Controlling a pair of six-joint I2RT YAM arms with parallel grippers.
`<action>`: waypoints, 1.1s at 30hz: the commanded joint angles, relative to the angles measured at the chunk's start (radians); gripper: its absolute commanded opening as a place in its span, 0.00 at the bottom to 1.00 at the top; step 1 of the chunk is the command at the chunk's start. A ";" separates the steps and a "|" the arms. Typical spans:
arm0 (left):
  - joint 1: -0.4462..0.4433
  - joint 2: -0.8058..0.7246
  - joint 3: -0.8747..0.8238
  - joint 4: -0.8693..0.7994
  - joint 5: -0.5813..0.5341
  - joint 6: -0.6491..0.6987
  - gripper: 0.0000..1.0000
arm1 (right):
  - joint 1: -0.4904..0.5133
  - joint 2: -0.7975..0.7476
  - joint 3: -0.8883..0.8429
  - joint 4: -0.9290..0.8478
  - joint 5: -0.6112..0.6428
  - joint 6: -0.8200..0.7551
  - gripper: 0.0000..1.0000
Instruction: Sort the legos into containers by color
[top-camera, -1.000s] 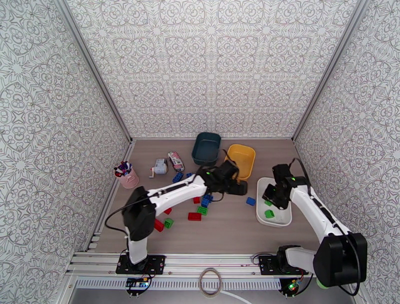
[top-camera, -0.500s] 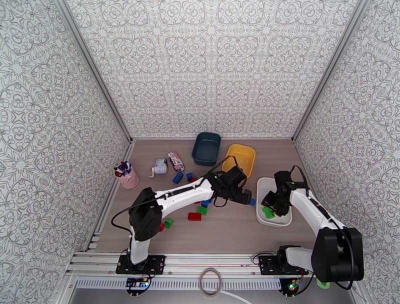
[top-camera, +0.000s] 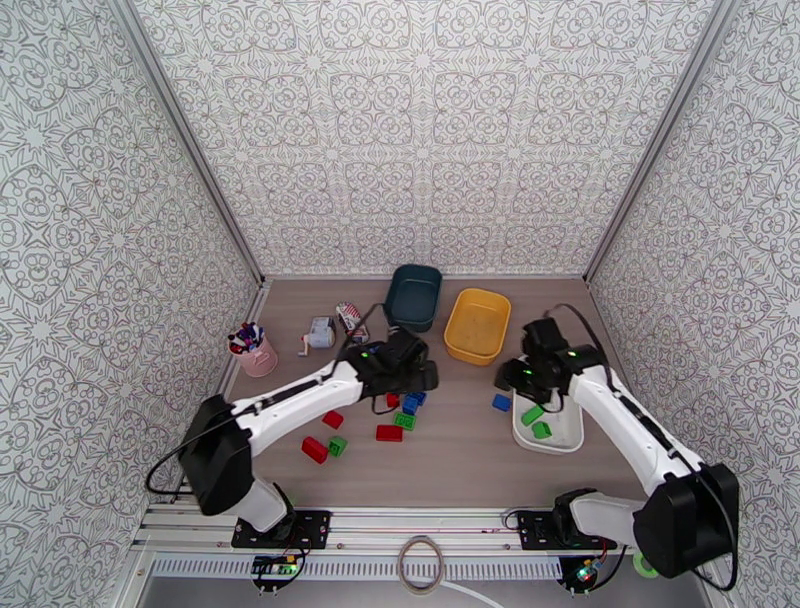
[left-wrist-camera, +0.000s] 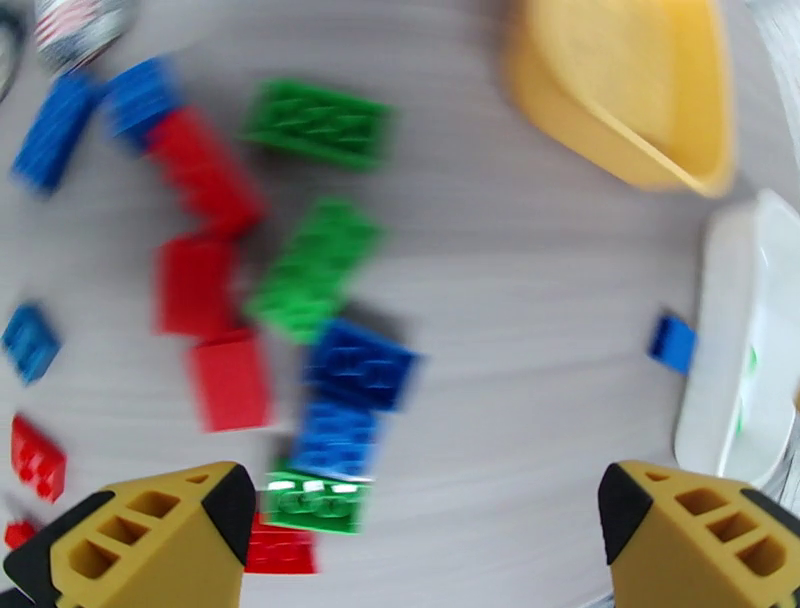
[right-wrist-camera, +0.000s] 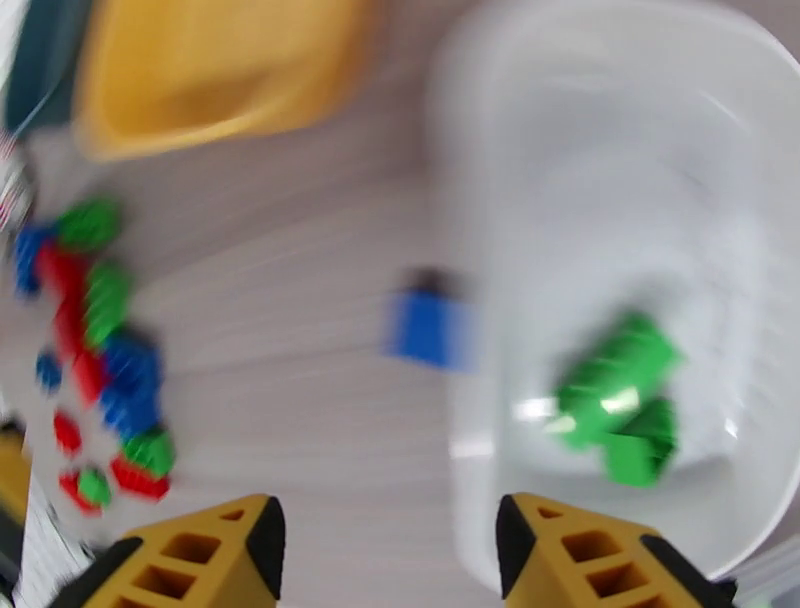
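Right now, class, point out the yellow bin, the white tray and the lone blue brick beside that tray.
yellow bin (top-camera: 478, 324): top view, on its bare floor.
white tray (top-camera: 549, 447): top view, on its near rim.
blue brick (top-camera: 501, 402): top view, on its top face.

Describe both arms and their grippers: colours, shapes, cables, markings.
The left arm and right arm have white link shells with black joint housings. Black cables loop along each, and a small green light glows near each wrist. The left gripper and right gripper carry mustard-yellow wedge-shaped fingers with ribbed cut-outs and black inner faces.
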 joint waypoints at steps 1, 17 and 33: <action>0.060 -0.083 -0.094 0.021 -0.016 -0.110 0.96 | 0.135 0.106 0.077 0.017 -0.028 -0.058 0.62; 0.248 -0.508 -0.472 -0.022 -0.004 -0.296 0.96 | 0.588 0.507 0.209 0.097 0.019 -0.215 0.58; 0.274 -0.530 -0.474 -0.043 0.002 -0.294 0.96 | 0.611 0.747 0.431 0.041 0.109 -0.256 0.57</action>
